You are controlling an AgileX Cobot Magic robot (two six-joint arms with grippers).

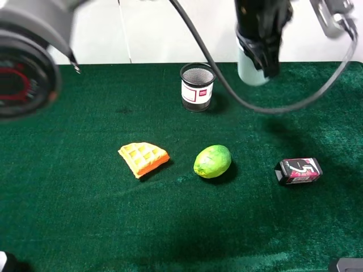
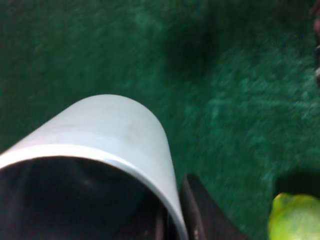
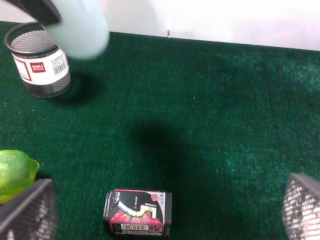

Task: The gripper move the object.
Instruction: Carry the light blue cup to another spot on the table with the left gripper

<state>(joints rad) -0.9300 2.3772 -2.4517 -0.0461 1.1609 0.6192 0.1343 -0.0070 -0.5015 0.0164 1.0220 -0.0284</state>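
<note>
Near, the right gripper [image 3: 165, 205] hung spread above the gum packet [image 3: 137, 212]. Far right, beyond the mesh pen holder [image 1: 198, 86], the left gripper [image 1: 265, 56] pinched the pale blue cup [image 1: 248, 73] aloft by its rim wall. The cup looked light, smooth and probably slippery.

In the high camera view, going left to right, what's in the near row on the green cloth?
From the left: orange waffle piece → green lime → black and pink pack.

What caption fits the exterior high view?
Left claw holds the plain pale blue plastic cup over the green felt table, right of the black wire-mesh pen holder.
</note>
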